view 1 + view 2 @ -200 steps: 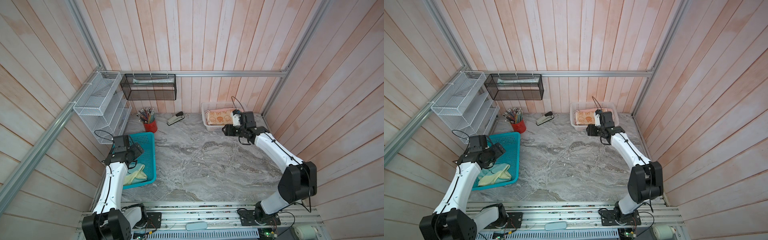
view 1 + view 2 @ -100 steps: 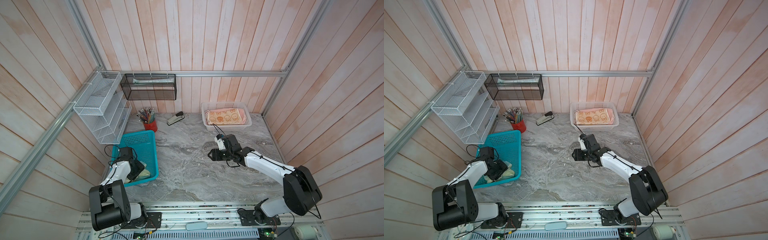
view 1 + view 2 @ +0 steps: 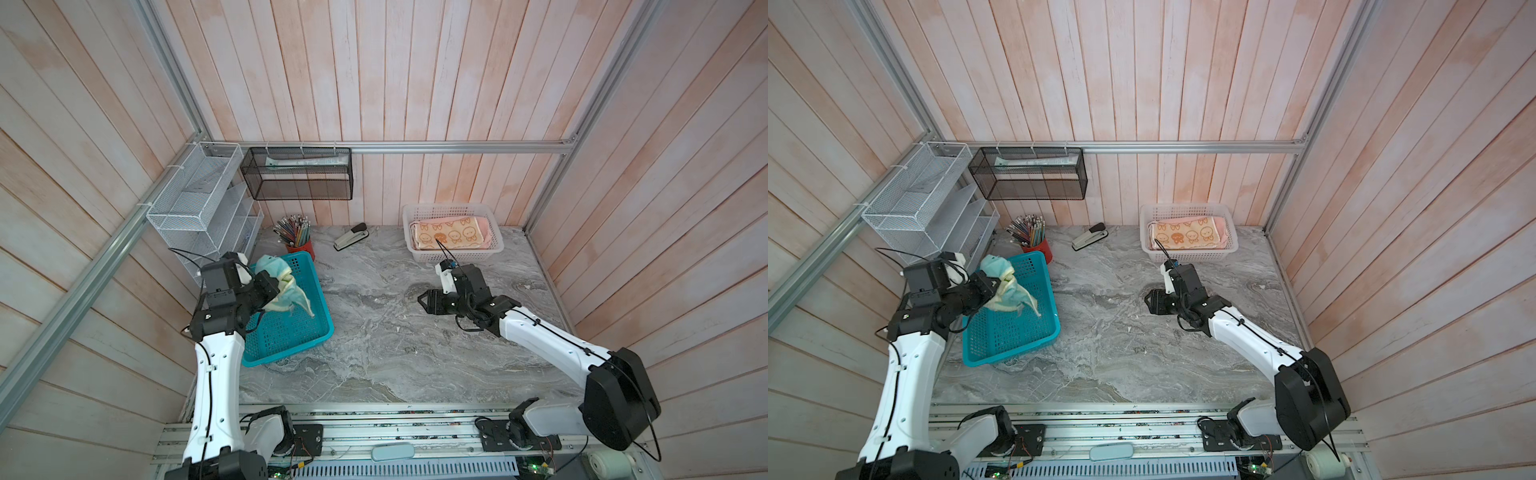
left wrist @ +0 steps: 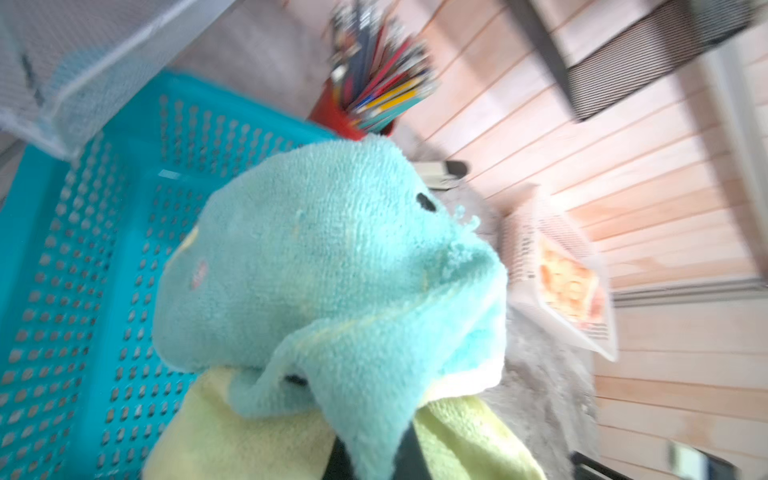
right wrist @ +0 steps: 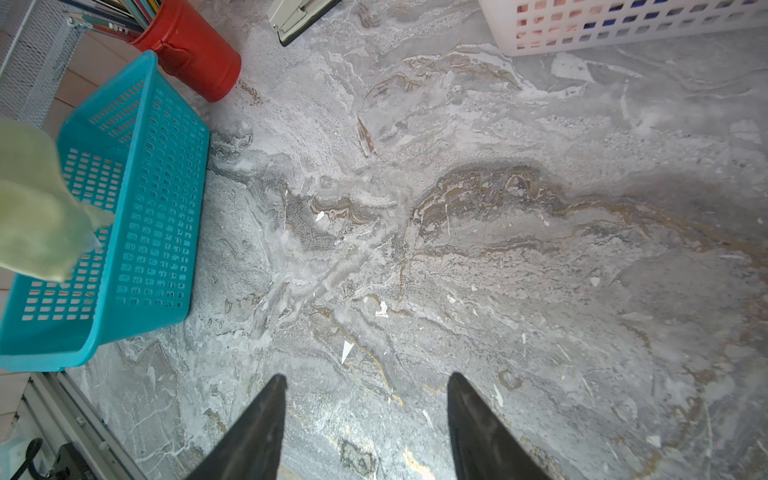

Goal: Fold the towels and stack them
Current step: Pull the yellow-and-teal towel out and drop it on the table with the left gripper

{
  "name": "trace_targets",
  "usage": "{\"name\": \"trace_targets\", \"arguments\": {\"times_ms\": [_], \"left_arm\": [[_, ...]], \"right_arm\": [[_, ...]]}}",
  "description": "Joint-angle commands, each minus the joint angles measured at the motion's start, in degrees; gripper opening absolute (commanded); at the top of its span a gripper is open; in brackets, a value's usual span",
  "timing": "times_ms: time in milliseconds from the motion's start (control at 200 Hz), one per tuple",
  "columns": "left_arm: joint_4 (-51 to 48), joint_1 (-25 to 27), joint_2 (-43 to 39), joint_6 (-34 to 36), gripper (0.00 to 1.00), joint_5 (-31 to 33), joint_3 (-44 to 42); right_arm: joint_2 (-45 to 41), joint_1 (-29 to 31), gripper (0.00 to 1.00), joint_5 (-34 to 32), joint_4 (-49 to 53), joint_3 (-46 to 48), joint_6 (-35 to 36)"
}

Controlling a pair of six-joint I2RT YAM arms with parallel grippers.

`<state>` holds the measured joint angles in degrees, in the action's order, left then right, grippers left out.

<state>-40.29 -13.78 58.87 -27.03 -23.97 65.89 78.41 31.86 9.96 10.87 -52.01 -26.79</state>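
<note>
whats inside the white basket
A folded bunny towel lies on top, a pink towel edge beside it. A blue towel shows through the basket wall holes; the rest underneath is covered.

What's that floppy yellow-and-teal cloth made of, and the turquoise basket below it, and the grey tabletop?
The yellow-and-teal towel looks like terry cloth, probably cotton: fine loops show close up and it hangs limp. The turquoise basket seems moulded plastic, smooth and slightly shiny, with regular rows of holes. The tabletop looks like matte grey marble with brown veins, though it could be a printed surface.

No legible text or labels anywhere
</note>
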Motion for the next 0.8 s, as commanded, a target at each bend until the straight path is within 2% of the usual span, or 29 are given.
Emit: {"name": "trace_targets", "arguments": {"times_ms": [0,175,280,330,370,410,455,590,795], "left_arm": [[-0.46,5.66,-0.34,-1.69,0.00,-6.73,6.88],[8.08,25.67,2.21,-8.48,0.00,-1.97,13.68],[15.81,32.99,5.14,-11.53,0.01,-4.54,10.96],[20.66,33.90,6.42,-12.89,0.12,-7.10,7.54],[22.56,33.93,7.37,-13.90,0.29,-7.99,4.96],[22.43,33.93,8.19,-13.84,0.41,-5.89,2.50],[21.11,33.82,8.94,-13.50,0.48,-1.89,0.25],[18.02,33.04,11.64,-13.32,0.49,4.43,-4.79],[18.80,36.13,16.83,-10.95,0.48,4.36,-8.57]], "right_arm": [[-1.92,0.15,0.62,-0.70,-0.46,0.31,-0.55],[-6.17,-0.16,0.62,-3.73,2.44,0.40,-0.25],[-9.69,-0.99,0.62,-5.88,4.09,1.61,-0.18],[-11.61,-1.88,0.63,-6.33,4.85,2.32,-0.20],[-12.98,-2.62,0.63,-6.39,5.34,3.17,-0.42],[-14.16,-3.40,0.63,-6.36,5.91,4.02,-0.59],[-15.18,-4.23,0.63,-6.01,6.66,5.05,-0.81],[-15.54,-5.57,0.63,-4.46,8.77,7.99,-1.38],[-10.34,-5.75,0.63,0.67,5.15,11.99,-2.64]]}}
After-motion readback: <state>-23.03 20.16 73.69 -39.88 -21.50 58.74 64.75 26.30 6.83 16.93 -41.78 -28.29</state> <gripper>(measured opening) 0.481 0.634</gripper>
